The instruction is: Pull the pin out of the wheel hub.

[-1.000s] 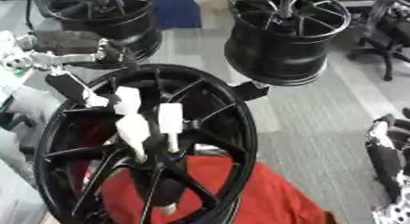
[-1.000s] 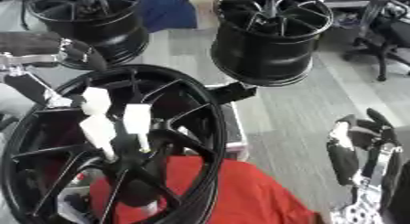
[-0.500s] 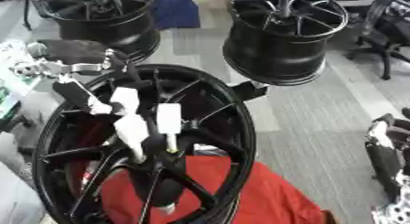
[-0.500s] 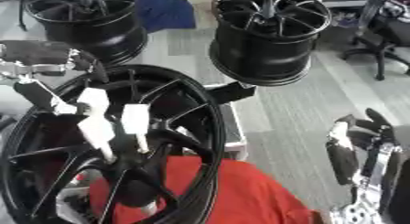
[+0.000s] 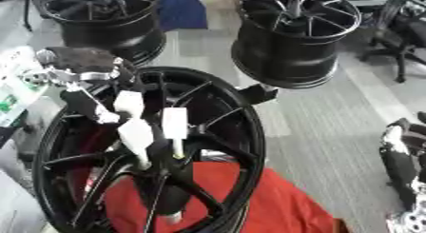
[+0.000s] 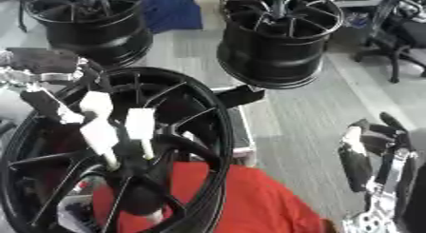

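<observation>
Left hand [image 5: 133, 118] shifted lower and nearer hub centre since earlier frame. Dark fingers curved, not closed on thin pin [image 5: 177, 150] at centre of large black spoked wheel hub [image 5: 225, 132]. Right hand [image 6: 366, 156] parked lower right, fingers relaxed. Risk judged: fingertips deflected by spokes, pin missed.

A workshop: black wheel rims [image 5: 295, 34] standing on grey floor [image 5: 333, 127].

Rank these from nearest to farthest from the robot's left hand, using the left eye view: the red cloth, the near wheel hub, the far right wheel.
1. Near wheel hub, directly under the left hand.
2. Red cloth, bottom centre.
3. Far right wheel, top right.
</observation>
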